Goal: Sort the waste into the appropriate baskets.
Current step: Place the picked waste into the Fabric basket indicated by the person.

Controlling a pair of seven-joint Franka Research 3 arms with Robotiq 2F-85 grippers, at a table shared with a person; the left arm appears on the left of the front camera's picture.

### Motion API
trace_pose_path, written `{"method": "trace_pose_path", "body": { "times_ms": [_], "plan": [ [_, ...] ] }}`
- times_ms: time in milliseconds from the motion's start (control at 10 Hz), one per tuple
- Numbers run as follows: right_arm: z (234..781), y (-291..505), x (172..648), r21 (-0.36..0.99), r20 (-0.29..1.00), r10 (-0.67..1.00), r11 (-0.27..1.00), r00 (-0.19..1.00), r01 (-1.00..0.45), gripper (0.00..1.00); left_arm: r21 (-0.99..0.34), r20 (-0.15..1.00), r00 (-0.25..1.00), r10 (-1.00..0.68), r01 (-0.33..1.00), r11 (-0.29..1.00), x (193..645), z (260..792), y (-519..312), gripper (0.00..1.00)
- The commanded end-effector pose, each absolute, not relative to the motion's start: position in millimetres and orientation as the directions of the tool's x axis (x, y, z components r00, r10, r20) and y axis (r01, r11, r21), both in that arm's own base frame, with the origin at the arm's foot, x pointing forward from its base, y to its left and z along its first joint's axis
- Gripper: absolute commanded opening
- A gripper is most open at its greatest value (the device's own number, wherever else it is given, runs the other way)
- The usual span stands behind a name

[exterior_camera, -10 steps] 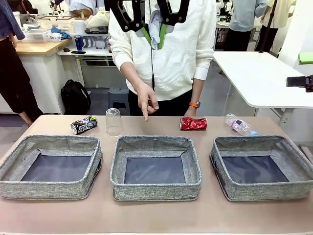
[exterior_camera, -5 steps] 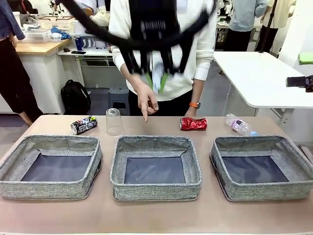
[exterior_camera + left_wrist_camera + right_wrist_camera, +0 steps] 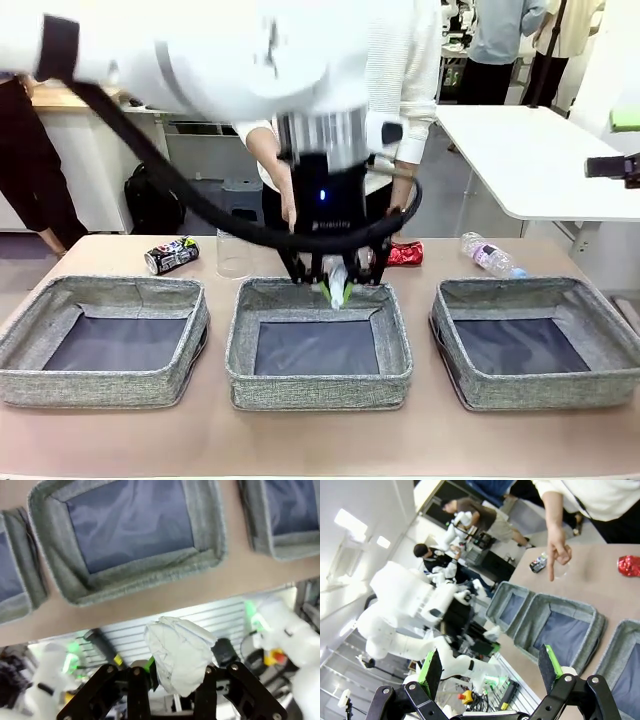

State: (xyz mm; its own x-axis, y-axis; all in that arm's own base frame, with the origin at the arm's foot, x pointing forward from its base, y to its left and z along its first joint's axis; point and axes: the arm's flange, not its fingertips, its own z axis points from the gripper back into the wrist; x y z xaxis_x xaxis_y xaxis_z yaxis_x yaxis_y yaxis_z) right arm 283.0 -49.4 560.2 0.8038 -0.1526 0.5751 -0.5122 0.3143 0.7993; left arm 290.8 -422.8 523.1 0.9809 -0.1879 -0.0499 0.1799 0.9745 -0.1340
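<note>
1. Right hand [image 3: 490,672]: jaws spread wide with nothing between the green pads. It hangs high on the robot's side and points nearly level.
2. Three grey baskets stand in a row on the near half of the worktop: left basket [image 3: 100,385] at 9 o'clock, middle basket [image 3: 318,388] in the centre, right basket [image 3: 540,392] at 3 o'clock. Each shows a bare dark bottom.
3. Left hand [image 3: 338,290]: reaches in across the middle, points down, and is clamped on the paper wad [image 3: 180,650]. The wad hangs over the 12 o'clock rim of the middle basket; whether it touches the fabric cannot be told.
4. Far row, read from the middle basket:
   - the dark printed can [image 3: 171,255] lies on its side at 10 o'clock;
   - the clear cup [image 3: 232,262] stands upside down at 11 o'clock, partly behind the arm's cable;
   - the red can [image 3: 408,255] is at 1 o'clock, half hidden by the left wrist;
   - the bottle [image 3: 488,255] lies at 2 o'clock, beyond the right basket.
5. Person's hand [image 3: 559,550]: the forefinger points down at the worktop beside the cup. The person [image 3: 405,70] stands at 12 o'clock.
</note>
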Motion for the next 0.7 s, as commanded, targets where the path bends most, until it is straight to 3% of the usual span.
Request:
{"method": "trace_pose_path", "body": {
  "times_ms": [0,600],
  "plan": [
    [561.0,-48.5,286.1,0.788,0.599,-0.161,0.296,0.784,-0.541,1.0,-0.161,-0.015,0.996,-0.084,0.081,0.984,296.4,490.8,-418.2,0.09],
    [561.0,-48.5,286.1,0.788,0.599,-0.161,0.296,0.784,-0.541,1.0,-0.097,0.028,0.999,0.022,-0.019,0.995,312.1,467.8,-412.9,0.09]
  ]
}}
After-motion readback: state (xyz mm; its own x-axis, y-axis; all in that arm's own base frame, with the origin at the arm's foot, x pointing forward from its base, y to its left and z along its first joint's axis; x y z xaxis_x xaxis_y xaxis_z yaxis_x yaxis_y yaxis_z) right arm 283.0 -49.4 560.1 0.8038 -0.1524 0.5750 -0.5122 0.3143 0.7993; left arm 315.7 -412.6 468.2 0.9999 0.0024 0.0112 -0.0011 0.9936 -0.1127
